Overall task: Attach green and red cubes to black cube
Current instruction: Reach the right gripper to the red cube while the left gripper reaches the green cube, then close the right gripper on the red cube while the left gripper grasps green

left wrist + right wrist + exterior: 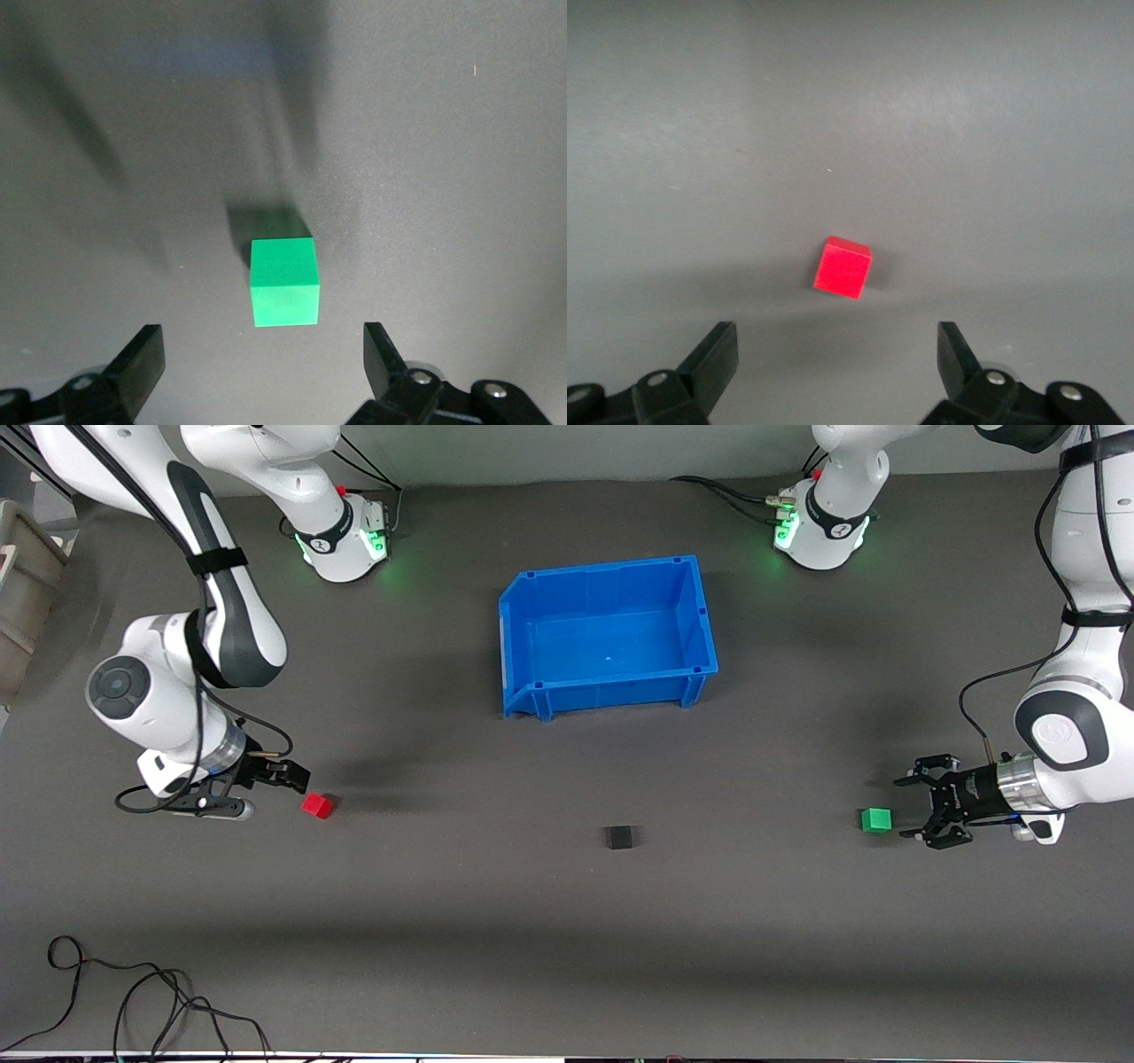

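The right gripper stood wide beside the red cube. The black cube lay mid-mat, well apart; the left gripper gaped beside the green cube — either cube, sitting askew, might get nudged away.

No legible text, labels, brand names, numbers or signs appear in any view. Small marks on the arm bases and joints are too small to read.
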{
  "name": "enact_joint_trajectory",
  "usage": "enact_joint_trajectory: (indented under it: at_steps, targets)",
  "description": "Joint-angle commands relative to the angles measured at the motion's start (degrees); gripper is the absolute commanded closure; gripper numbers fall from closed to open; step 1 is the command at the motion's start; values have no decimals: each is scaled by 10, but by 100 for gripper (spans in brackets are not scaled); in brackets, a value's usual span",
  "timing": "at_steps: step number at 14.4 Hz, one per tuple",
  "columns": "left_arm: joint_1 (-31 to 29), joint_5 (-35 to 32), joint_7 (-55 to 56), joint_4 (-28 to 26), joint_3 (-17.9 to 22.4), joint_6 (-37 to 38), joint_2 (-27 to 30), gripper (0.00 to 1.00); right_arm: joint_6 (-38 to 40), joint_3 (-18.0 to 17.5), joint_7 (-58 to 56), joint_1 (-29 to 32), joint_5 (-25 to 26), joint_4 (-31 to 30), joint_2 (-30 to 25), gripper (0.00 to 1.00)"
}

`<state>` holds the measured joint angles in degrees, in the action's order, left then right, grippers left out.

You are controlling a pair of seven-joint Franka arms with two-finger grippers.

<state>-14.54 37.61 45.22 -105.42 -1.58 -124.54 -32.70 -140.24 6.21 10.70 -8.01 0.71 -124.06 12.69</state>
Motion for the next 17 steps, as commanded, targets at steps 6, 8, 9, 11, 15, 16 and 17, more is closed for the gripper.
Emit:
enact_joint_trajectory:
  at_steps: [6, 8, 9, 11, 15, 16, 17]
  targets:
    - [9, 22, -11, -9, -11, -68, -24, 0, -120, 5, 8, 3, -110, -15, 92, 0]
    - [14, 32, -11, -9, -16, -82, -30, 0, -120, 5, 8, 8, -111, -3, 103, 0]
    - [14, 33, -11, -11, -16, -84, -30, 0, -120, 5, 9, 9, -113, 5, 112, 0]
    - [14, 33, -10, -14, -16, -85, -29, 0, -120, 5, 17, 9, -137, 22, 128, 0]
    - [12, 33, -10, -14, -16, -85, -31, 57, -119, 4, 34, 3, -142, 32, 145, 0]
    - [12, 33, -10, -14, -16, -85, -31, 71, -119, 4, 33, 3, -142, 32, 151, 0]
    - [12, 33, -10, -14, -16, -85, -31, 84, -119, 4, 33, 3, -142, 35, 156, 0]
